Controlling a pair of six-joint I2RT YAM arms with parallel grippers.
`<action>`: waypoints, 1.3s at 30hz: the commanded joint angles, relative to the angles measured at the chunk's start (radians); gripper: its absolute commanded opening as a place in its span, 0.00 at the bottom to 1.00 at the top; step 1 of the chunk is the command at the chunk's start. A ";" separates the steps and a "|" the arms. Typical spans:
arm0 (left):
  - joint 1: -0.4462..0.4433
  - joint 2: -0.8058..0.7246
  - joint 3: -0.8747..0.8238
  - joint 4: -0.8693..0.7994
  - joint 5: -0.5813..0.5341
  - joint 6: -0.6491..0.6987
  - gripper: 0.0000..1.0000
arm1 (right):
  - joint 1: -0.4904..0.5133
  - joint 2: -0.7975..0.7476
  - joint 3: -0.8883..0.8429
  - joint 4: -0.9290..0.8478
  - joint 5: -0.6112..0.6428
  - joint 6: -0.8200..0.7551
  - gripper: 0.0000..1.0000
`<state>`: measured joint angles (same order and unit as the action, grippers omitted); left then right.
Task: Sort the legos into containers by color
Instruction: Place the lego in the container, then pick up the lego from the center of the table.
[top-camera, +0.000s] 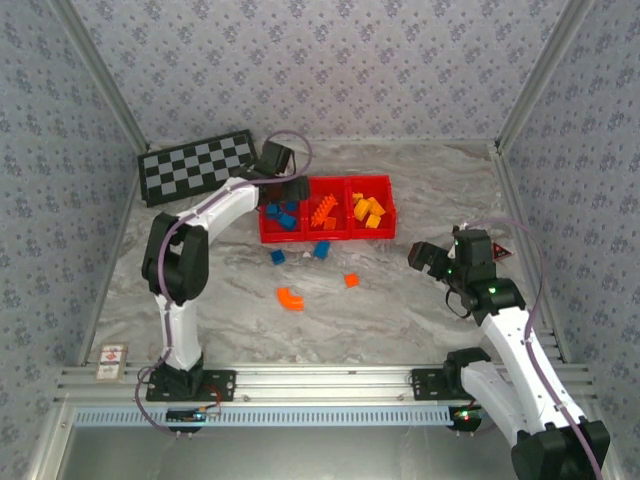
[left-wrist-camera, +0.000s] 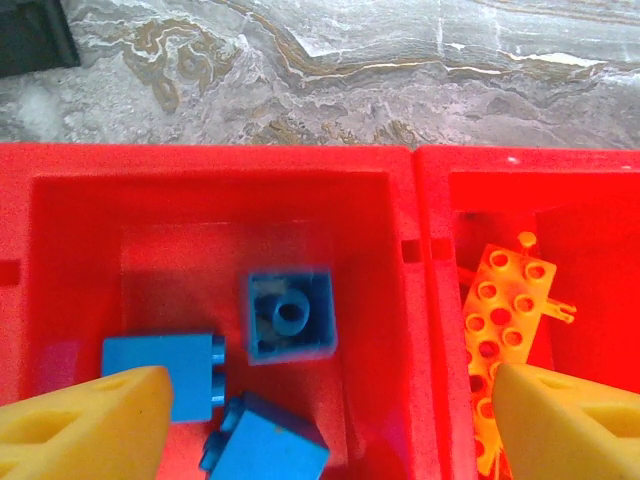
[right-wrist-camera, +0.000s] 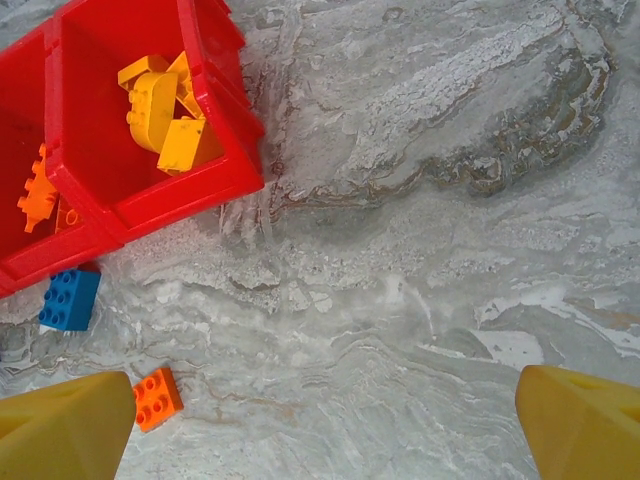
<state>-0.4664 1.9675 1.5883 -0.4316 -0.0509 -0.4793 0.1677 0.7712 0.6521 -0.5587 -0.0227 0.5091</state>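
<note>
Seen from above, the left gripper (top-camera: 285, 190) hangs over the left-hand bin of the three joined red containers (top-camera: 330, 236) at the far middle of the marble table (top-camera: 420, 200), near a checkered board (top-camera: 195, 168). Blue bricks (top-camera: 283, 216) lie in that bin, orange bricks (top-camera: 322, 212) in the middle one and yellow bricks (top-camera: 368, 210) in the right. Unsorted pieces lie on the near side of the bins: two loose blue bricks (top-camera: 321, 249) just in front of them, a small orange brick (top-camera: 351, 280) further toward the arms, and a curved orange piece (top-camera: 290, 298) nearest the bases, its arc running roughly left to right. The right gripper (top-camera: 430, 258) sits to the right of these pieces. The small orange brick, off to its left, looks like its closest target, while one of the blue pair and the curved piece lie nearer the left arm. The left wrist camera looks down at a slant into the blue bin. There the left gripper (left-wrist-camera: 325, 378) has its yellow fingers (left-wrist-camera: 90, 425) spread wide and holds nothing, with three blue bricks on the floor below and an orange plate (left-wrist-camera: 505, 320) in the neighbouring bin. In the right wrist view, the right gripper (right-wrist-camera: 325, 400) is equally spread and empty over bare marble. The small orange brick (right-wrist-camera: 157, 398) lies just beside its lower-left finger, with a blue brick (right-wrist-camera: 70, 298) beyond it just beside the container wall.
</note>
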 joint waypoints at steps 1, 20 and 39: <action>0.002 -0.108 -0.037 0.037 0.021 0.036 0.84 | -0.006 -0.002 -0.011 -0.001 0.014 -0.004 1.00; -0.276 -0.246 -0.354 0.045 0.013 0.208 0.89 | -0.006 0.037 -0.028 0.039 -0.003 -0.002 1.00; -0.301 0.032 -0.183 -0.064 -0.023 0.181 0.83 | -0.010 0.025 -0.019 0.019 0.004 -0.007 1.00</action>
<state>-0.7643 1.9690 1.3682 -0.4786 -0.0509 -0.2878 0.1650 0.8021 0.6327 -0.5270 -0.0231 0.5087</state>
